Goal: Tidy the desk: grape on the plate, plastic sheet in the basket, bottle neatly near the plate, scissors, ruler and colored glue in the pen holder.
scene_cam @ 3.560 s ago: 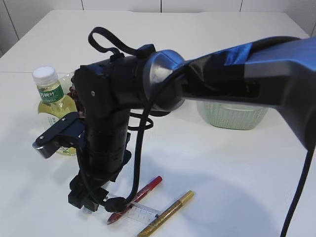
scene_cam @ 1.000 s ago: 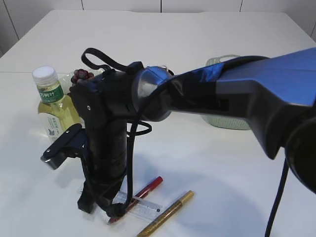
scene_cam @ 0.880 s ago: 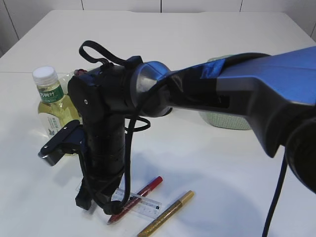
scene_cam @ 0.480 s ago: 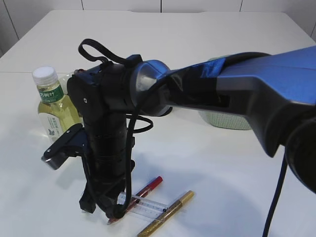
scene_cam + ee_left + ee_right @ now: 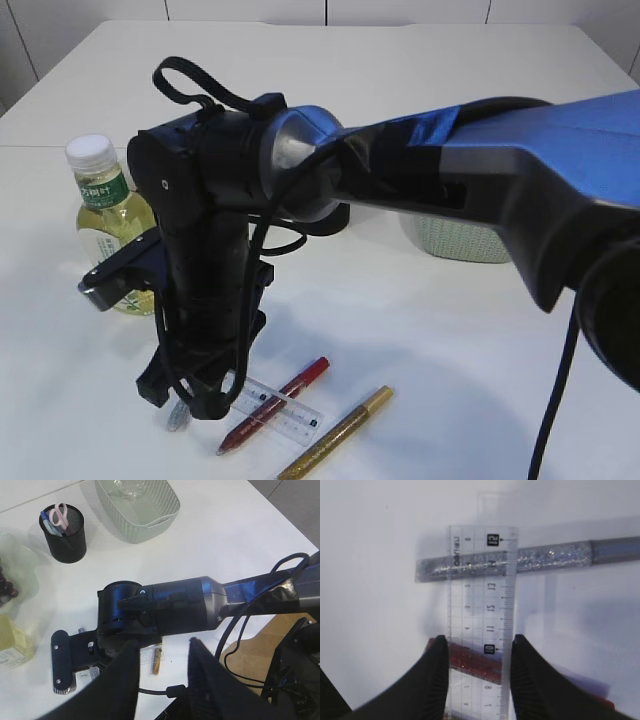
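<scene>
Right tool (image 5: 477, 675) has shifted left, gripping ruler (image 5: 481, 615) lengthwise across glue pens.

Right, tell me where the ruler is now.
The clear ruler lies at the table's front edge between the right gripper fingers, lying across the red glue pen and a silver one.

The right gripper (image 5: 476, 680) has its two dark fingers (image 5: 436, 680) on either side of a clear ruler (image 5: 481, 605) — edges touching both. The ruler lies across a silver glitter glue pen (image 5: 545, 557) and a red glitter glue pen (image 5: 470, 662) — all above the white table (image 5: 370, 580).
</scene>
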`<state>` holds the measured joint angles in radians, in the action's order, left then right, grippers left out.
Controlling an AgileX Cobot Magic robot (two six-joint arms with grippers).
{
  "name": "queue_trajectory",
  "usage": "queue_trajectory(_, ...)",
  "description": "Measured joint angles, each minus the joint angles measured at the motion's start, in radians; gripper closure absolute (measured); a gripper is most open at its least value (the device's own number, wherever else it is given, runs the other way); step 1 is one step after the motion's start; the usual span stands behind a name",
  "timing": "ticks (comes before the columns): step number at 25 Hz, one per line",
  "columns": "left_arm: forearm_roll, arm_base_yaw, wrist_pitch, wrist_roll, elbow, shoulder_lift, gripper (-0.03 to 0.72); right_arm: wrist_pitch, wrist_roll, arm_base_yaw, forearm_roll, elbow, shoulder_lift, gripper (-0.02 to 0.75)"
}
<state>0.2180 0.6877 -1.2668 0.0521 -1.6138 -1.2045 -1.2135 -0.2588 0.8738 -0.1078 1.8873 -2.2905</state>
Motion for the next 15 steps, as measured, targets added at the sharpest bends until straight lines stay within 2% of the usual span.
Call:
queue_trajectory(8, 0.000, 0.000, 0.000, 0.000, 0.000, 0.000, 0.445, -0.002, 0.232, -0.022, 0.043, 0.032, 0.000, 0.438)
queue_trajectory(15, -0.003, 0.000, 0.000, 0.000, 0.000, 0.000, 0.445, -0.002, 0.250, -0.056, 0.063, 0.032, 0.010, 0.438)
